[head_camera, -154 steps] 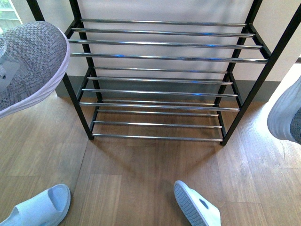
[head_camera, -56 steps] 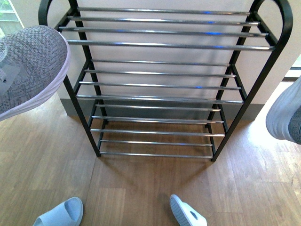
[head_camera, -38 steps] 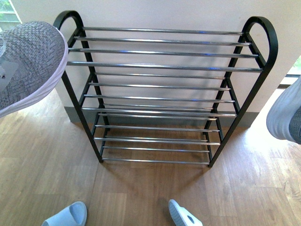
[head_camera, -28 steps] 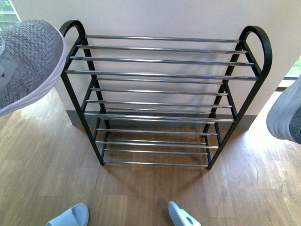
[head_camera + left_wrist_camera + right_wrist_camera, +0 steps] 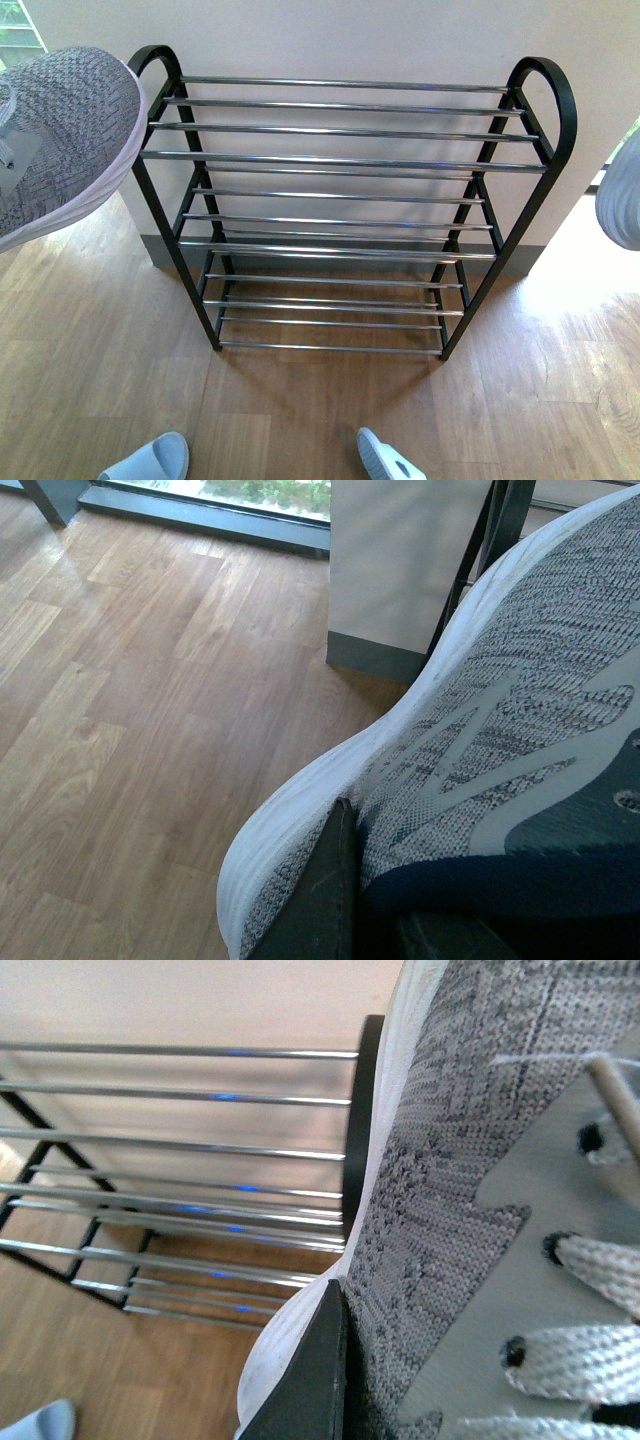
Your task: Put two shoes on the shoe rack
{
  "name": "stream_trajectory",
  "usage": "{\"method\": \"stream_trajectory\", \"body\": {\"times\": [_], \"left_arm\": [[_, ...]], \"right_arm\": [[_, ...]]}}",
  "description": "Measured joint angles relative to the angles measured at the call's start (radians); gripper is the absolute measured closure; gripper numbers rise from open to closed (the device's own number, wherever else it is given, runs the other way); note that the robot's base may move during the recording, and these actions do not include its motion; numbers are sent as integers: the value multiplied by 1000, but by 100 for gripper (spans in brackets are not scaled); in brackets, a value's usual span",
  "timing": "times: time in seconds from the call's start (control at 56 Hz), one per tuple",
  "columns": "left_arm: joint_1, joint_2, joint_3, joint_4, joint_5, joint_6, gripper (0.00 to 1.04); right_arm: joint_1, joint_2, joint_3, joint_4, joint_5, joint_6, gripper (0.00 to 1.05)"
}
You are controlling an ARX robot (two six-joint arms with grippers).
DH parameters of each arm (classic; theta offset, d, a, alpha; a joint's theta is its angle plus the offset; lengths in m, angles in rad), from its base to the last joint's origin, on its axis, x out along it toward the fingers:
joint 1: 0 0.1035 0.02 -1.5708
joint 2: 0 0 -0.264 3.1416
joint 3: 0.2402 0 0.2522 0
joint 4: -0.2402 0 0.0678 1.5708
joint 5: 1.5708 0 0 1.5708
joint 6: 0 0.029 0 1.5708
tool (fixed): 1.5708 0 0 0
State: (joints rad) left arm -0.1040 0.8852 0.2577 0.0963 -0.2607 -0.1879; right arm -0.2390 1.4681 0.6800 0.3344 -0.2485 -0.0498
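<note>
Left gripper (image 5: 360,900) is clamping the left sneaker (image 5: 60,140) up beside the shoe rack's (image 5: 340,160) left hoop, with its long axis running diagonally and its toe aiming at the top tier. Right gripper (image 5: 350,1390) is pinching the right sneaker (image 5: 622,195), which is peeking in beyond the right hoop. The wide top bars are stretching between them.

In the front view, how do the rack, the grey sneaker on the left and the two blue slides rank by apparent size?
1. Rack
2. Left sneaker, enlarged by nearness and cropped
3. Left slide and right slide: both cropped, look alike, unranked
</note>
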Motion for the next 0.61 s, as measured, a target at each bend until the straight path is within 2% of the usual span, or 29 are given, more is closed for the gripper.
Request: {"method": "stream_trajectory", "body": {"times": [0.089, 0.179, 0.393, 0.518, 0.608], "left_arm": [[0, 0, 0, 0, 0, 0, 103], [0, 0, 0, 0, -1, 0, 103], [0, 0, 0, 0, 0, 0, 103], [0, 0, 0, 0, -1, 0, 103], [0, 0, 0, 0, 0, 0, 103]], "right_arm": [[37, -7, 113, -199, -16, -24, 102], [84, 5, 197, -303, 2, -32, 102], [219, 72, 338, -370, 92, -38, 102], [331, 180, 444, -419, 157, -65, 102], [370, 262, 519, -475, 186, -102, 102]]}}
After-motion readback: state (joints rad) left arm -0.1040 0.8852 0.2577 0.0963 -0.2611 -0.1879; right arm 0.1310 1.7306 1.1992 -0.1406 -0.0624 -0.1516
